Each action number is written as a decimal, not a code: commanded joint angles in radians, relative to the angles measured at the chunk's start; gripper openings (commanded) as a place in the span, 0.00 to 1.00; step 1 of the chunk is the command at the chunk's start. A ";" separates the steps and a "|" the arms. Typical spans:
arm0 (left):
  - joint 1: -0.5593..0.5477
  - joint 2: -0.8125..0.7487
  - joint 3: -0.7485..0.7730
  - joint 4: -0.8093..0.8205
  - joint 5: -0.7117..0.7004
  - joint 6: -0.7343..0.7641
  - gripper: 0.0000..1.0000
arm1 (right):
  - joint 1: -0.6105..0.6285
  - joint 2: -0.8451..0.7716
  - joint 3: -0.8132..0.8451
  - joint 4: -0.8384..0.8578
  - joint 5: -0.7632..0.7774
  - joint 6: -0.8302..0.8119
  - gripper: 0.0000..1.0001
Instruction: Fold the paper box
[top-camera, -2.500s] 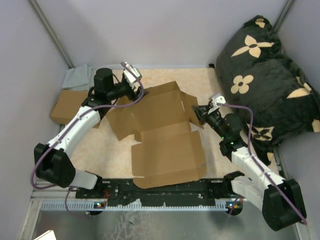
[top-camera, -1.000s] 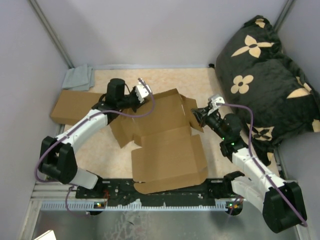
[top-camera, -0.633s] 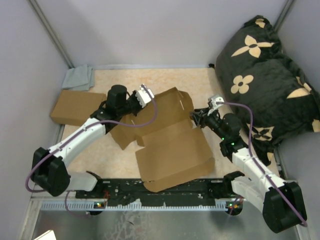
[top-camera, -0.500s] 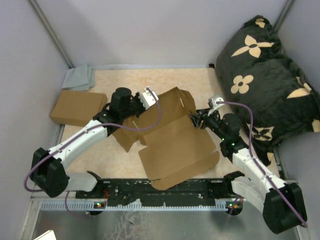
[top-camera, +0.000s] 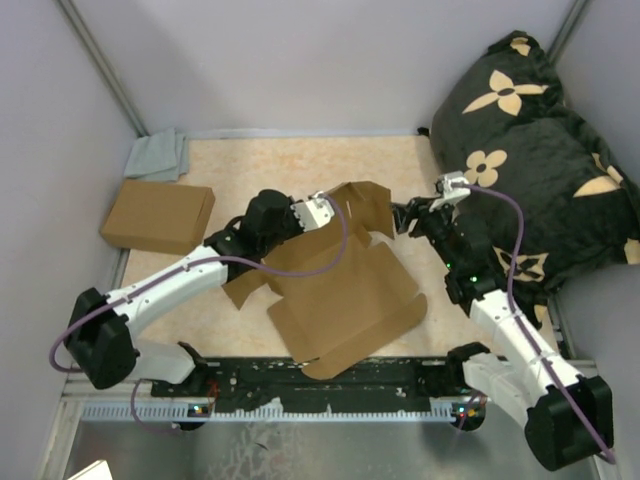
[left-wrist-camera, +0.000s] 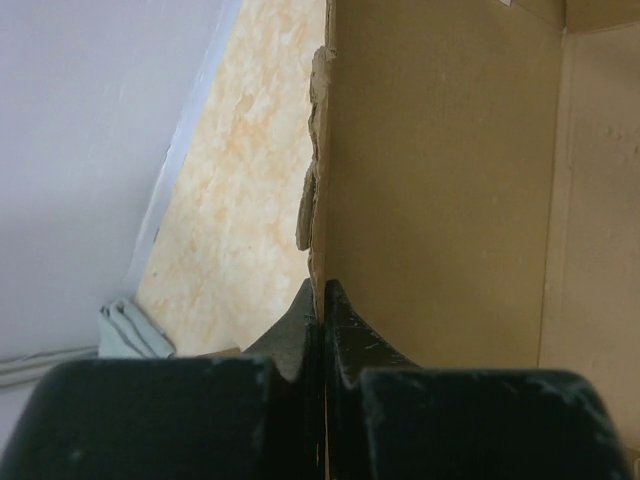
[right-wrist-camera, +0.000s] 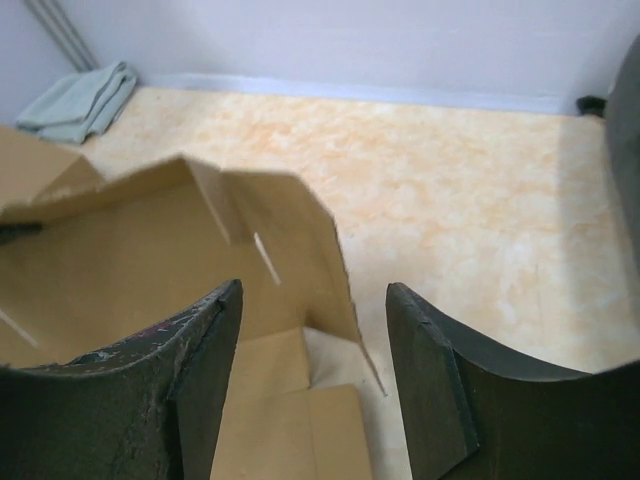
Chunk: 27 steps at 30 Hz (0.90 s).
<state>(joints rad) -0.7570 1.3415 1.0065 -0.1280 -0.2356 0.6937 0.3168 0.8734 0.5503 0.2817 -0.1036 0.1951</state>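
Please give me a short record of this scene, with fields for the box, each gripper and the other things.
paper box: partly folded, far panel raised
left gripper: shut on the paper box's edge
right gripper: open, holding nothing
second box: left side, apart from both arms
cloth: far left corner
cushion: right side

The paper box (top-camera: 340, 290) was matt brown corrugated cardboard; its cut edge looked rough and fibrous in the left wrist view. The second box (top-camera: 158, 215), at the left of the frame, was the same matt cardboard. The tabletop (top-camera: 270, 165) was smooth, mottled beige with a faint sheen. The folded cloth (top-camera: 158, 155) at upper left was soft and pale grey-green. The cushion (top-camera: 530, 130) at upper right was black fabric printed with cream flowers. The fingers (right-wrist-camera: 430, 390) of the right end effector (top-camera: 405, 218) were matt black and scuffed. The arm shells (top-camera: 170, 285) were glossy white plastic.
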 joint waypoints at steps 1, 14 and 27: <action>-0.041 0.019 -0.020 0.000 -0.147 0.051 0.00 | -0.033 0.025 0.099 0.026 0.073 0.035 0.60; -0.133 0.121 -0.004 0.034 -0.399 0.089 0.00 | -0.165 0.525 0.408 0.007 -0.016 0.043 0.50; -0.158 0.058 -0.034 0.085 -0.424 0.093 0.00 | -0.167 0.752 0.502 0.000 -0.229 0.027 0.48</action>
<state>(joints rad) -0.9012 1.4574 0.9859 -0.0746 -0.6415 0.7773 0.1539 1.6238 0.9852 0.2554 -0.2447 0.2390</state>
